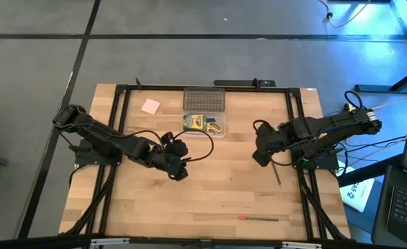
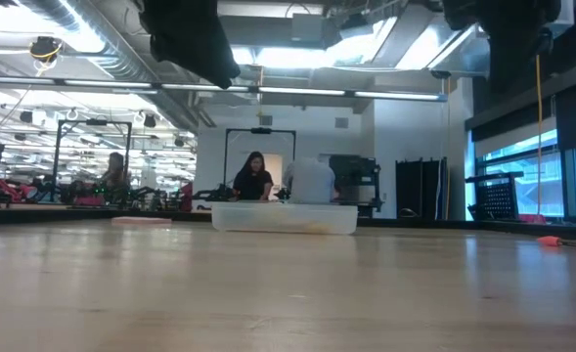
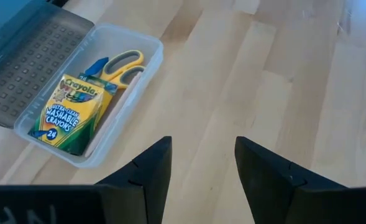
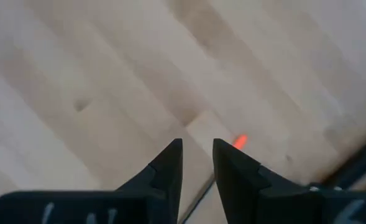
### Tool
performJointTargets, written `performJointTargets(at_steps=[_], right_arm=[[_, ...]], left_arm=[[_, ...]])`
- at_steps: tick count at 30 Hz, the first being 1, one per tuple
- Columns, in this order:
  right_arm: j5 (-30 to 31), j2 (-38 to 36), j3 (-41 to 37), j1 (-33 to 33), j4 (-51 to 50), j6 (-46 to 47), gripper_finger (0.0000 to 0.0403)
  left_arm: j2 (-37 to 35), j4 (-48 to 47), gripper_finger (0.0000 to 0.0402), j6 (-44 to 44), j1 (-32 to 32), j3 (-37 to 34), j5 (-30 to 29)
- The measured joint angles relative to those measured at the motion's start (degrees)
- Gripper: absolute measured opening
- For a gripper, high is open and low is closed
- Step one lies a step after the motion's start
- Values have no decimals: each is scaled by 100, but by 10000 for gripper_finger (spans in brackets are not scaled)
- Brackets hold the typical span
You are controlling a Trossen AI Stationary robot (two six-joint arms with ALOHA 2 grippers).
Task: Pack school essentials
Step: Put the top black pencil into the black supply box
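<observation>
The clear case stands at the table's far middle, its dotted grey lid laid open behind it. Inside lie the green-and-yellow crayon box, the yellow-handled scissors and the tiny blue block. The pink pad lies flat left of the case. The thin red pen lies near the table's front edge. The dark pencil lies by my right gripper, which is narrowly open and empty above the table. My left gripper is open and empty, nearer than the case.
A black frame runs along the table's edges and under both arms. In the low view the case and the pink pad show far off. People stand in the room behind the table.
</observation>
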Motion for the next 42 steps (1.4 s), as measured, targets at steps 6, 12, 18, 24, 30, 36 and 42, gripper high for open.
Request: performJointTargets(at_steps=[6, 12, 18, 24, 30, 36, 42], right_arm=[[-369, 1, 0, -313, -219, 196, 97], [-427, 0, 0, -594, -473, 207, 137], [-498, -4, -338, -909, -301, 328, 189], [-834, 2, -1506, -1266, 466, 332, 197], [-1036, 2, -2409, -1695, 1141, 328, 184], [-1167, 2, -3017, -1998, 1650, 291, 177], [-1447, 2, -3365, -2098, 2172, 170, 177]], left_arm=[[0, 2, 169, 11, -7, 0, 2], [0, 2, 169, 22, -33, 0, 4], [0, 2, 169, 22, -35, 0, 11], [0, 2, 169, 25, -35, 0, 11], [0, 3, 169, 20, -28, 0, 13], [0, 4, 169, 17, -28, 0, 13], [2, 7, 169, 13, -28, 0, 13]])
